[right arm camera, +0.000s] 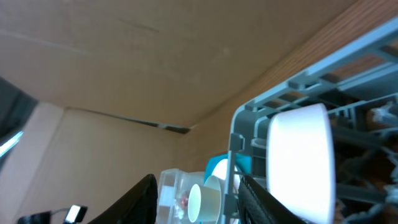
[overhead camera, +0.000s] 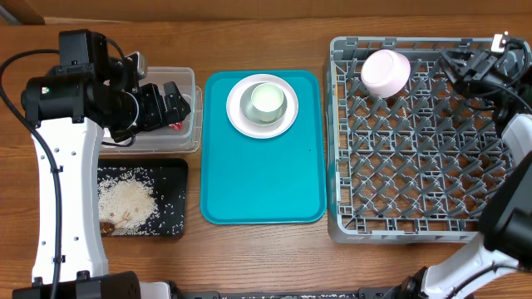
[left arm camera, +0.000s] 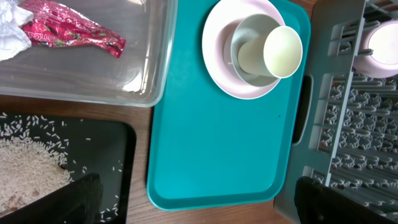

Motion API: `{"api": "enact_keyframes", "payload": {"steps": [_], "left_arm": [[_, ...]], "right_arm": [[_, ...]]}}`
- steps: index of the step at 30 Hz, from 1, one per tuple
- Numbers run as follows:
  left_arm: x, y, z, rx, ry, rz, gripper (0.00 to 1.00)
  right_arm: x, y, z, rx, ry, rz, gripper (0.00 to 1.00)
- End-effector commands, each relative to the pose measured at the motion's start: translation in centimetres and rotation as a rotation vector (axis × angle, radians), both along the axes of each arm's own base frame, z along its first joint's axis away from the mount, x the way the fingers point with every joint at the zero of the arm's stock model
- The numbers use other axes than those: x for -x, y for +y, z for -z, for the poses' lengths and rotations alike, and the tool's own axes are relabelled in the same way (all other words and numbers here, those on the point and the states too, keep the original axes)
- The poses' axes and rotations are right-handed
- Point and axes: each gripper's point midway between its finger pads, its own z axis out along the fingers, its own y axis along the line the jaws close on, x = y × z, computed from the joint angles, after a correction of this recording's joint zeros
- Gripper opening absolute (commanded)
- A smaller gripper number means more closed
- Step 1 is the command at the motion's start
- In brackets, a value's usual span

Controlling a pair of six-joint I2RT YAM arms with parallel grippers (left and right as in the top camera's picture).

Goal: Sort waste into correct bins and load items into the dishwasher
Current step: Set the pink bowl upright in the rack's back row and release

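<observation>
Your left hand (left arm camera: 198, 183) hangs over the clear tub (overhead camera: 189, 139) near the table's (overhead camera: 266, 249) left edge, fingers spread wide with nothing between them. In that tub you've got the red wrapper (left arm camera: 68, 34) and the white napkin (left arm camera: 11, 34), touching each other. Just toward the near edge from the tub sits the black tray (overhead camera: 173, 178). It's holding a heap of rice (overhead camera: 129, 199) with stray grains around it, plus a brown scrap (overhead camera: 108, 226) by its near left corner. Mid-table is the teal tray (overhead camera: 262, 183). The plate (overhead camera: 235, 115) is at its far end, with a bowl (left arm camera: 245, 28) on the plate and the cup (left arm camera: 283, 50) sitting in that bowl. The grey rack (overhead camera: 416, 166) takes up the right side of the table, and the other bowl (overhead camera: 385, 72) is in its far left corner, tilted among the pegs. Your right hand (right arm camera: 196, 180) is over the rack's far right corner, well apart from that bowl, fingers apart and gripping nothing.
</observation>
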Motion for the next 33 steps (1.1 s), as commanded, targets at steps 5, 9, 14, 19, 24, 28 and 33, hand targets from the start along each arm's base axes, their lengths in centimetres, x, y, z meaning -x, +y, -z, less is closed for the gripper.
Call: {"api": "enact_keyframes", "payload": {"steps": [5,9,14,19,24,28,33], "left_arm": [[-0.3,0.3,0.1,-0.013,-0.007,0.010,1.00],[-0.3,0.3,0.1,-0.013,-0.007,0.010,1.00],[-0.3,0.3,0.1,-0.013,-0.007,0.010,1.00],[-0.3,0.3,0.1,-0.013,-0.007,0.010,1.00],[-0.3,0.3,0.1,-0.013,-0.007,0.010,1.00],[-0.3,0.3,0.1,-0.013,-0.007,0.010,1.00],[-0.3,0.3,0.1,-0.013,-0.007,0.010,1.00]], "right_arm": [[-0.7,3.4,1.5,0.572,0.050,0.179,0.38],[-0.9,7.0,3.5,0.846,0.053,0.144,0.35],[-1.2,8.6,3.9,1.067,0.062,0.212,0.05],[-1.4,7.8,3.6,1.139,0.072,0.285,0.04],[-1.7,6.8,4.5,1.143,0.095,0.297,0.04],[-1.9,6.8,6.1,1.151,0.111,0.260,0.04],[-2.0,6.9,6.6,1.151,0.120,0.251,0.04]]}}
